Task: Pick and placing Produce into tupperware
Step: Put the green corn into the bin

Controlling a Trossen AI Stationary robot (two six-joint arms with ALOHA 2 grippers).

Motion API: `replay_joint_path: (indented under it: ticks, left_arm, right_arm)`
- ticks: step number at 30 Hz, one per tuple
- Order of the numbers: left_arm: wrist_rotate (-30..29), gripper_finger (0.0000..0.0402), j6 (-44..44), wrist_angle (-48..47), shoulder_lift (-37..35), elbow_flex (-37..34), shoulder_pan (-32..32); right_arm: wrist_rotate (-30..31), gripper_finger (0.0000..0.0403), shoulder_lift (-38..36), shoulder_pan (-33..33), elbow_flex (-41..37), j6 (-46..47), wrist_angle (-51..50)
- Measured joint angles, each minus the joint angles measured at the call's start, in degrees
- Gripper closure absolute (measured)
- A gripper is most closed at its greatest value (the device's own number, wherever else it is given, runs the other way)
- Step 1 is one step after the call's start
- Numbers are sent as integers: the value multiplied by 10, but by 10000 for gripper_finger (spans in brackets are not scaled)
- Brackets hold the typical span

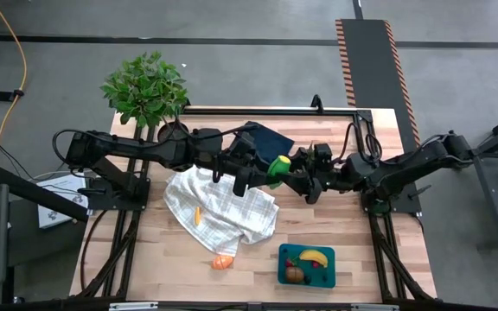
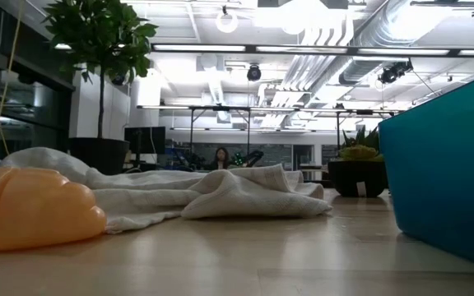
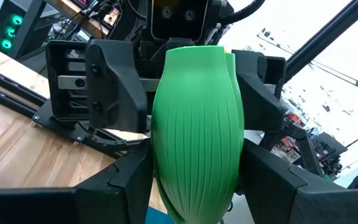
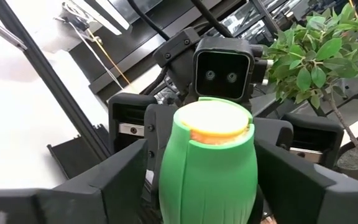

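From above, my left gripper (image 1: 264,175) and my right gripper (image 1: 294,172) meet over the middle of the pale wooden table (image 1: 145,268), both at the ribbed green plastic vegetable piece (image 1: 278,168), above the far right edge of the crumpled white checked cloth (image 1: 219,210). The shallow teal-blue plastic tupperware (image 1: 306,264) sits at the near right, with a yellow banana (image 1: 315,257) inside. A ridged orange piece (image 1: 222,262) lies left of it on bare wood.

At table height, that orange piece (image 2: 31,205) is near left and the tupperware wall (image 2: 447,185) near right.

My left wrist shows my fingers (image 3: 120,186) pressed on the green piece (image 3: 197,130).

My right wrist shows my fingers (image 4: 117,177) closing around the same green piece (image 4: 207,168).
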Motion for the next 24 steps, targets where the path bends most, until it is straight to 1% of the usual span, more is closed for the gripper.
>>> replay_joint_path:
  ticks: [12, 15, 20, 24]
  left_arm:
    - [6, 206, 1, -6, 0, 0, 0]
    - [6, 205, 1, -6, 0, 0, 0]
    - [6, 202, 3, -7, 0, 0, 0]
    - [2, 188, 5, -7, 0, 0, 0]
  right_arm:
    - [-6, 205, 0, 0, 0, -4, -1]
    - [-6, 213, 0, 0, 0, -4, -1]
    - [-7, 214, 0, 0, 0, -4, -1]
    - [-7, 215, 0, 0, 0, -4, -1]
